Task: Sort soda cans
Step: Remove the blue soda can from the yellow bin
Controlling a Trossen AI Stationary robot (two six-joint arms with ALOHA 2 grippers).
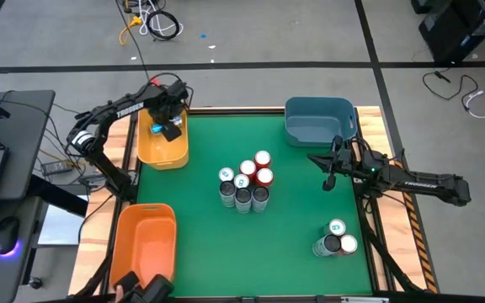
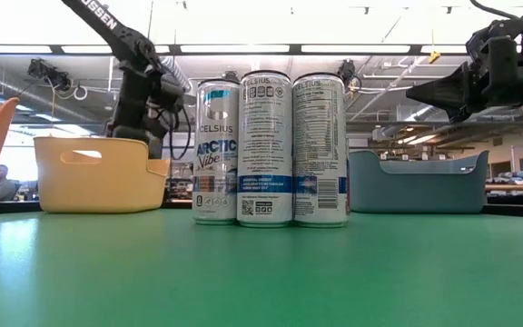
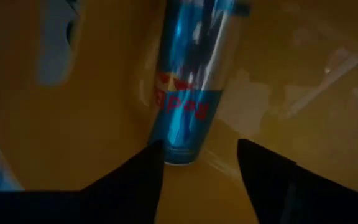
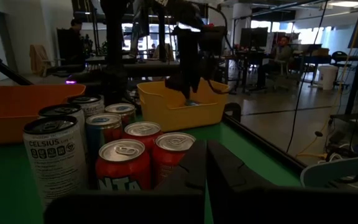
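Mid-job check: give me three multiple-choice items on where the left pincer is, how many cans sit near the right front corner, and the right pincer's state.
1. Where is the left pincer?
A. Over the yellow bin
B. Over the blue bin
C. Over the orange bin

2. How many cans are in the small group near the right arm's front corner?
A. One
B. Three
C. Six

3. What is the right pincer doing?
A. Gripping a red can
B. Wide open
C. Shut, holding nothing

Answers:
1 A: the high view shows it above the yellow bin, a blue can lying inside.
2 B: three tops show there.
3 C: its fingers meet, with nothing between.
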